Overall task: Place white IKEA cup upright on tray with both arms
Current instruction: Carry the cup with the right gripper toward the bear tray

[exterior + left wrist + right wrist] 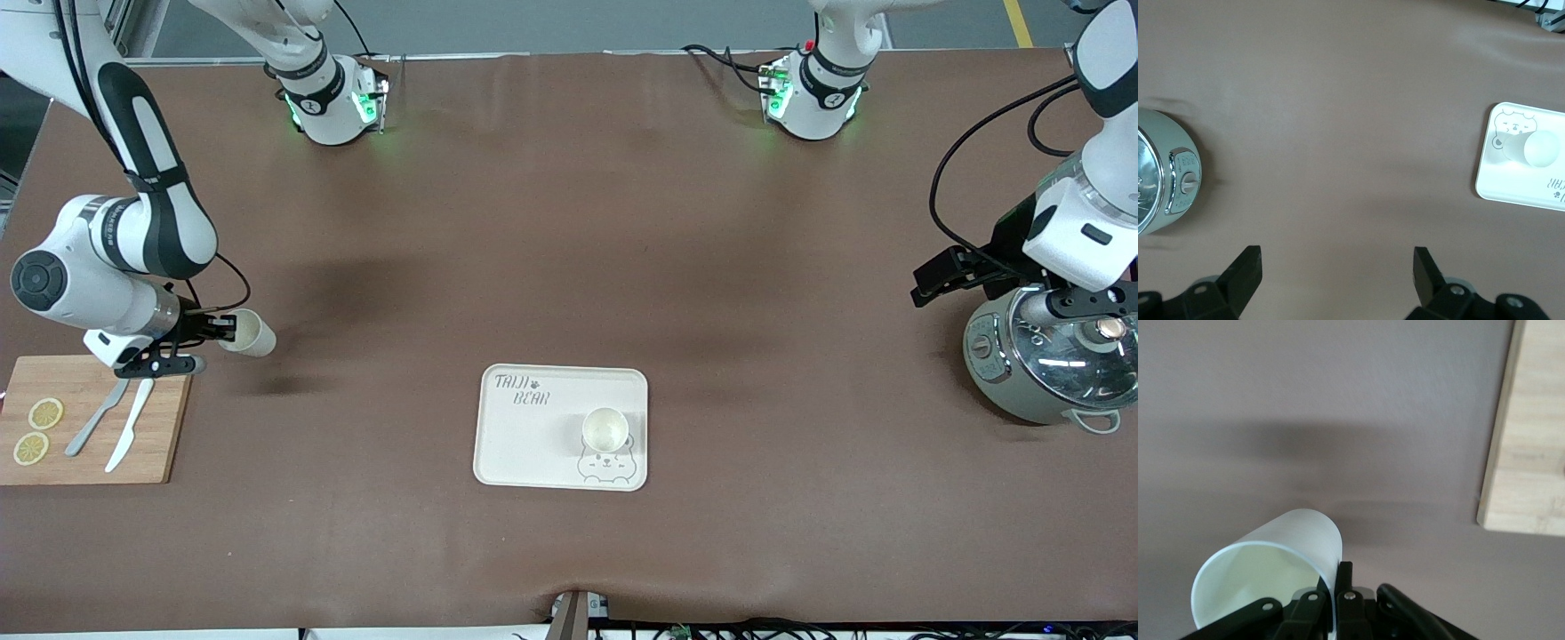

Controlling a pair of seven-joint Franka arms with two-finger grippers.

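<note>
Gripping: right gripper (222, 331) clenched on a tilted cup's (249, 333) rim, above the table beside the board (89, 436)
Waiting: left gripper (1337, 267) released, near the cooker (1049, 364)
Tray (524, 444): one cup (605, 428) upright

The table (569, 222) was brown. The tray (524, 444) was cream-white with grey letters and a grey bear face. Both cups (605, 429) (249, 332) were white. The cutting board (151, 444) was light wood with yellow lemon slices (45, 413).
</note>
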